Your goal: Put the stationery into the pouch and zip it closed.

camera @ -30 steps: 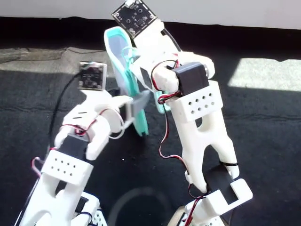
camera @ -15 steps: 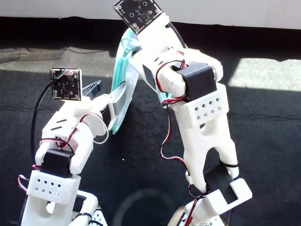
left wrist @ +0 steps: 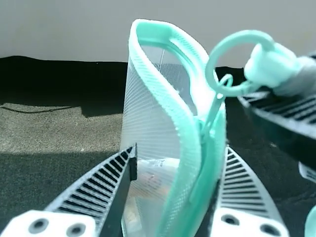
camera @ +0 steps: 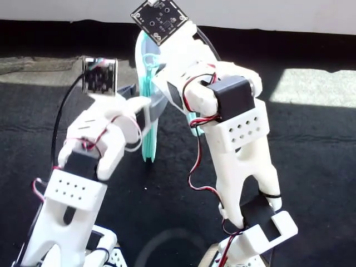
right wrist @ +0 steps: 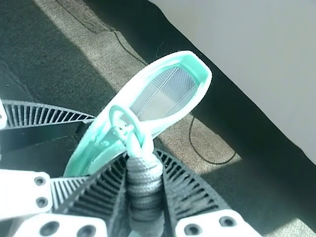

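Mint pouch [left wrist: 163,123] upright above dark mat [camera: 311,144], left claw [left wrist: 177,150] open around it, right claw [right wrist: 141,160] pinching its pull [right wrist: 122,122].

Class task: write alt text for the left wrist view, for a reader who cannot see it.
A translucent mint-edged pouch stands between the left gripper's open ribbed fingers. The right gripper grips its zip pull beside it.
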Motion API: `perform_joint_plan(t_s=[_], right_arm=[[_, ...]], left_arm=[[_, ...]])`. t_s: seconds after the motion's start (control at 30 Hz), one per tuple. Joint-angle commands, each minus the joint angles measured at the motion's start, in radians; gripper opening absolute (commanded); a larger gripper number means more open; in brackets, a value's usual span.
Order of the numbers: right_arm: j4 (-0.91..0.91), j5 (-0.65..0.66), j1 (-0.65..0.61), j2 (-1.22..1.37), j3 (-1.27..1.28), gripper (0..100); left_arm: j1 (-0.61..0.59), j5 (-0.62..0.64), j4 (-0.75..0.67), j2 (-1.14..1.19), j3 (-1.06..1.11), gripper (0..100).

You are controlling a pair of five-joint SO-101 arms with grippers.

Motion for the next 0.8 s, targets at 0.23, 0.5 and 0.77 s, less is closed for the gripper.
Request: perform_joint_plan(t_s=[0.23,0.5,0.77], right_arm=[[-0.107,0.000,0.048,-0.004,-0.047,0.7],[-0.128,0.002,0.071,-0.002,-0.044,0.7],[-0.140,0.006,0.180,0.008,-0.024,0.7]], left_arm=[[0.016,-0.083,0.184,-0.059,-0.070,1],[0.010,-0.213,0.322,-0.211,-0.076,1],[0.010,-0.256,0.376,-0.303,-0.070,1]])
